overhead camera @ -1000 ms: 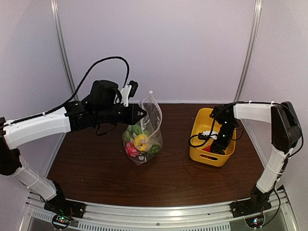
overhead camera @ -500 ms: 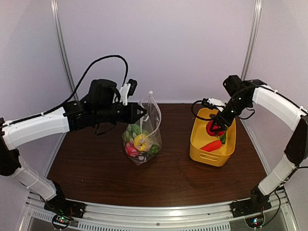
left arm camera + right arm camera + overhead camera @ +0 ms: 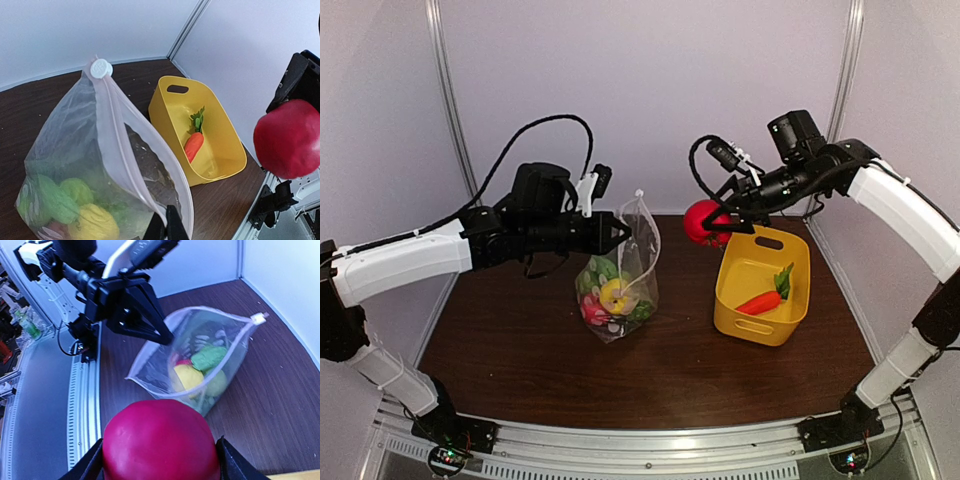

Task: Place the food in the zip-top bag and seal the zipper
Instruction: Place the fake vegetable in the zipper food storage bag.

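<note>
**Holding the bag mouth at left, carrying a tomato at right**

Left arm: I reach out level from the left side of the table, forearm roughly horizontal and well above the wood. My left gripper points rightward, its jaws closed tight on the near rim of the zip-top bag. In the left wrist view the two fingertips meet on the zipper, which climbs from them to a white slider at the bag's top corner.

Centre: the bag stands upright on the table, hanging from my grip, with its mouth gaping toward the right. Inside, at the bottom, lie a yellow lemon and several green pieces; something pink-red shows low on the left side, too blurred to name.

Right arm: I arch high from the right edge, elbow raised, wrist bent back toward the middle. My right gripper is spread around a red tomato, one finger on each side, held in the air between the bag and the yellow basket, above the level of the bag's mouth and apart from it.

Far right: the basket sits on the table with an orange-red carrot lying inside.
</note>
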`<state>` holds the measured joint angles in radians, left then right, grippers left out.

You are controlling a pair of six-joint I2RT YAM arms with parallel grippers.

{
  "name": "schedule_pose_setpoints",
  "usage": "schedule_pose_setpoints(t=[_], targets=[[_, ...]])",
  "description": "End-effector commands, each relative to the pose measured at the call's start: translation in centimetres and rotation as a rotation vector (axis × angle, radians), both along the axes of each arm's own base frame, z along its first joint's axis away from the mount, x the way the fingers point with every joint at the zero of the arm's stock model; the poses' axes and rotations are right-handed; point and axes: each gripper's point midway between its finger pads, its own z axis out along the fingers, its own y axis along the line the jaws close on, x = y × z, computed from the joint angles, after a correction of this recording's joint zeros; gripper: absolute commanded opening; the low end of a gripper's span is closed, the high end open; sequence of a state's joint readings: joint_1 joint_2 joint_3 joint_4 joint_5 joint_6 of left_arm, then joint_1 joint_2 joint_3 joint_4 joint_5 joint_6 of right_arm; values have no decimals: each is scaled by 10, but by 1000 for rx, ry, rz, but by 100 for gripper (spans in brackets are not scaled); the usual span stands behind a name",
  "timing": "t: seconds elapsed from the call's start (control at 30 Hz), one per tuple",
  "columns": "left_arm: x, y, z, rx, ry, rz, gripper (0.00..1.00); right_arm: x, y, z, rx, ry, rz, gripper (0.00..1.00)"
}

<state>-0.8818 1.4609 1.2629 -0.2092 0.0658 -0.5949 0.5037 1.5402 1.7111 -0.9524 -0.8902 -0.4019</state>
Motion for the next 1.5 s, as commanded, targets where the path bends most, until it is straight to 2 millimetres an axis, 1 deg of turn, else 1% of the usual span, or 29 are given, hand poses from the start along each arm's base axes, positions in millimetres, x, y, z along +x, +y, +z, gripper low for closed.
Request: schedule_pose_setpoints(t=[0.0,0.1,0.17,0.23,0.3,0.37,0.6,0.7,0.83,0.9,0.97,1.03,1.1,1.17,1.2,1.27,1.37,1.43,1.47], targets=[[-1,-9,33,-91,-17,-21,0,-4,50,41,221,40,81,48],[-5,-9,40,-112,-8,-29,0,4,71,50,312,88,72,48],[-8,-7,45,-127,-4,-31,0,13,81,49,365,140,53,48],[-10,-5,48,-139,-1,-29,0,20,89,44,398,184,45,48],[-11,-3,51,-143,-4,-26,0,30,96,33,390,205,17,47],[-11,0,52,-140,-5,-16,0,35,100,16,357,222,-9,47],[-13,7,50,-137,-2,3,0,40,106,-40,197,205,-118,45],[-13,8,48,-137,1,7,0,54,106,-63,112,193,-221,45],[-14,9,44,-142,6,13,0,68,107,-83,-12,160,-328,47],[-13,10,41,-140,9,16,0,66,112,-86,-41,146,-333,48],[-13,10,39,-138,11,21,0,61,116,-82,-63,112,-332,54],[-11,11,36,-132,10,32,0,50,122,-73,-55,99,-294,60],[-10,13,34,-127,8,39,0,40,121,-57,-28,87,-258,71],[-9,14,29,-113,8,46,0,33,115,-40,-11,51,-240,84],[-8,15,25,-101,7,52,0,29,112,-31,-1,43,-234,88],[-6,18,18,-76,3,67,0,19,106,-14,11,-4,-187,90],[0,22,6,-35,-1,98,0,7,93,5,26,-28,-155,91],[1,21,4,-28,-4,97,0,5,82,12,34,-47,-164,91],[1,21,5,-28,-4,97,0,8,75,12,30,-59,-182,91]])
